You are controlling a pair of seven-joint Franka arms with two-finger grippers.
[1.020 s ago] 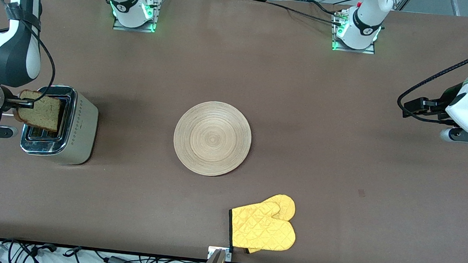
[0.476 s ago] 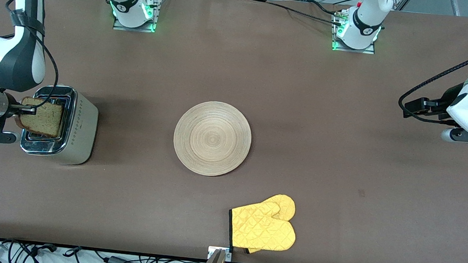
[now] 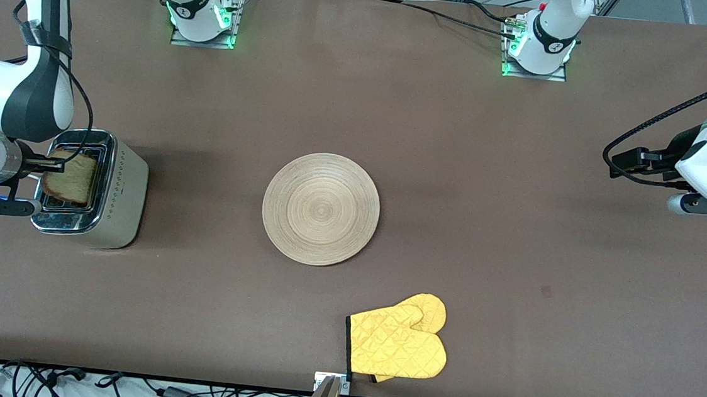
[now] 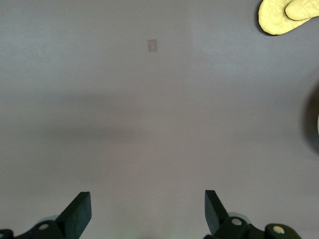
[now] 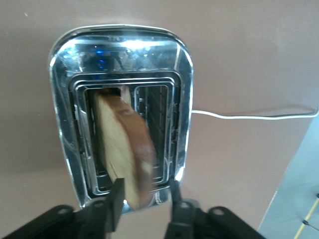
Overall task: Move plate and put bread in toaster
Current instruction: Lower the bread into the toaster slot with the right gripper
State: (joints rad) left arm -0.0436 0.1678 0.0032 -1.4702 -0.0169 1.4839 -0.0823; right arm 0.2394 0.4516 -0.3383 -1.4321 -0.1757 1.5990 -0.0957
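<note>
Brown tabletop (image 3: 513,249) filling the frame, round wooden plate (image 3: 321,208) at centre, chrome toaster (image 3: 119,193) at middle left, right claw (image 3: 47,165) above it letting go of the bread (image 3: 71,177) partly sunk in a slot, left claw (image 4: 144,211) wide open, empty, waiting at middle right edge, yellow oven mitt (image 3: 399,344) at lower centre.

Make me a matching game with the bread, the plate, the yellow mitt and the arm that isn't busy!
Things:
1. bread
2. plate
3. oven mitt
4. left gripper

Where or how:
A. open over bare table at the left arm's end
B. nearest the front camera
C. being let go by the right gripper, partly down in a toaster slot
D. bare, mid-table

Pairs: 1-C, 2-D, 3-B, 4-A
</note>
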